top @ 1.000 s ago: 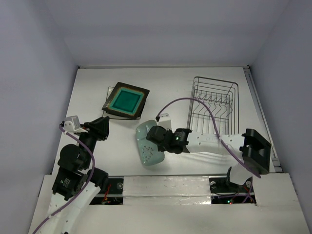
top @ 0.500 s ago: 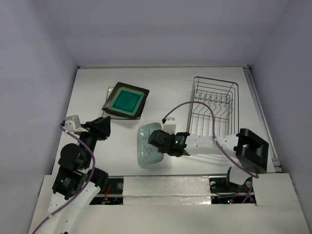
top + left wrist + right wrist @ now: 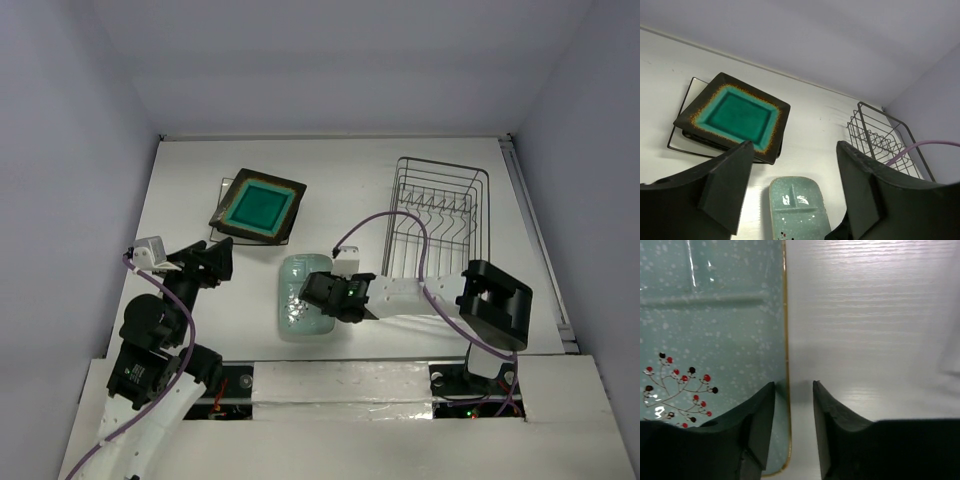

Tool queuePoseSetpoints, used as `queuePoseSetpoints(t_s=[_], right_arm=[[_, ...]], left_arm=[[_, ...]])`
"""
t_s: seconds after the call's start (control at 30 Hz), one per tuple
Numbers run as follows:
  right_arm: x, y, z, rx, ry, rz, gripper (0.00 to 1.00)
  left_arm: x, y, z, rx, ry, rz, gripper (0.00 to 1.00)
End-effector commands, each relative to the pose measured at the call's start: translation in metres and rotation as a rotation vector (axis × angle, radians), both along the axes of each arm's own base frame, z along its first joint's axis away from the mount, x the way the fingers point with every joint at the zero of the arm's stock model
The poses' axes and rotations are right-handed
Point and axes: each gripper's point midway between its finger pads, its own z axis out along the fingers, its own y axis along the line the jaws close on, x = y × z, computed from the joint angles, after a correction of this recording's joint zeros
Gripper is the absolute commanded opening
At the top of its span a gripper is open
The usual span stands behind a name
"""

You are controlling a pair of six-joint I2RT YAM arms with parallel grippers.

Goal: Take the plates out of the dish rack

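**Pale mint plate** [image 3: 303, 293]: rounded rectangle with a gold rim and a sprig of red berries. It lies flat on the desk [image 3: 190, 180], near the front edge, between the two arms and well apart from the dish rack [image 3: 440, 215].

**Right claw** [image 3: 322, 293]: points down over the plate's right long edge. The wrist view shows its fingers parted by a narrow gap. One finger is over the plate [image 3: 710, 315] and the other over bare desk, with the rim running between them and nothing pinched.

**Left claw** [image 3: 215, 262]: spread wide and empty, to the left of the mint plate and apart from it.

**Teal plate** [image 3: 257, 207]: tops a stack at rear left, with a white plate [image 3: 677, 142] showing beneath it.

**Change over the last second:** the mint plate was skewed under the right claw. It now sits squarer and slightly farther left. The right arm's elbow has swung left.
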Motion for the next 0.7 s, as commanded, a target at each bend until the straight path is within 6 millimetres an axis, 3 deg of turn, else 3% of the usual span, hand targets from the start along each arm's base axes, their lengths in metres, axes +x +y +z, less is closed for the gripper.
queuePoseSetpoints(t_s=[0.0, 0.1, 0.2, 0.23, 0.27, 0.33, 0.37, 0.4, 0.43, 0.47, 0.5, 0.6, 0.67], right_arm=[[0.004, -0.016, 0.014, -0.060, -0.046, -0.028, 0.44], [0.006, -0.017, 0.027, -0.041, -0.065, -0.029, 0.53], [0.005, -0.020, 0.054, -0.012, -0.100, -0.027, 0.55], [0.004, -0.021, 0.066, -0.011, -0.131, -0.019, 0.55], [0.006, -0.017, 0.092, 0.040, -0.168, -0.020, 0.55], [0.006, -0.024, 0.121, 0.048, -0.223, -0.022, 0.41], [0.004, -0.023, 0.154, 0.117, -0.264, -0.024, 0.31], [0.001, -0.026, 0.171, 0.142, -0.291, -0.022, 0.03], [0.002, -0.034, 0.189, 0.154, -0.341, -0.038, 0.00], [0.002, -0.038, 0.207, 0.187, -0.374, -0.045, 0.00], [0.000, -0.048, 0.238, 0.277, -0.419, -0.064, 0.00], [-0.001, -0.070, 0.291, 0.457, -0.531, -0.085, 0.00], [-0.003, -0.082, 0.309, 0.507, -0.588, -0.060, 0.03]], left_arm=[[0.000, -0.001, 0.016, -0.021, -0.044, -0.006, 0.67], [0.000, -0.001, 0.015, -0.017, -0.042, -0.006, 0.70], [0.001, -0.002, 0.015, -0.016, -0.041, -0.006, 0.75], [0.001, -0.002, 0.015, -0.016, -0.041, -0.006, 0.78], [0.001, -0.002, 0.015, -0.014, -0.040, -0.006, 0.80], [0.001, -0.001, 0.017, -0.013, -0.046, -0.005, 0.86], [0.000, -0.001, 0.017, -0.010, -0.048, -0.005, 0.87], [-0.001, 0.000, 0.019, -0.014, -0.058, -0.005, 0.90], [-0.002, 0.000, 0.021, -0.014, -0.062, -0.005, 0.99], [-0.003, 0.001, 0.023, -0.013, -0.068, -0.004, 0.99], [-0.004, 0.002, 0.027, -0.011, -0.079, -0.003, 0.99], [-0.006, 0.003, 0.033, -0.006, -0.086, -0.002, 0.99], [-0.007, 0.003, 0.037, -0.006, -0.086, -0.002, 0.99]])
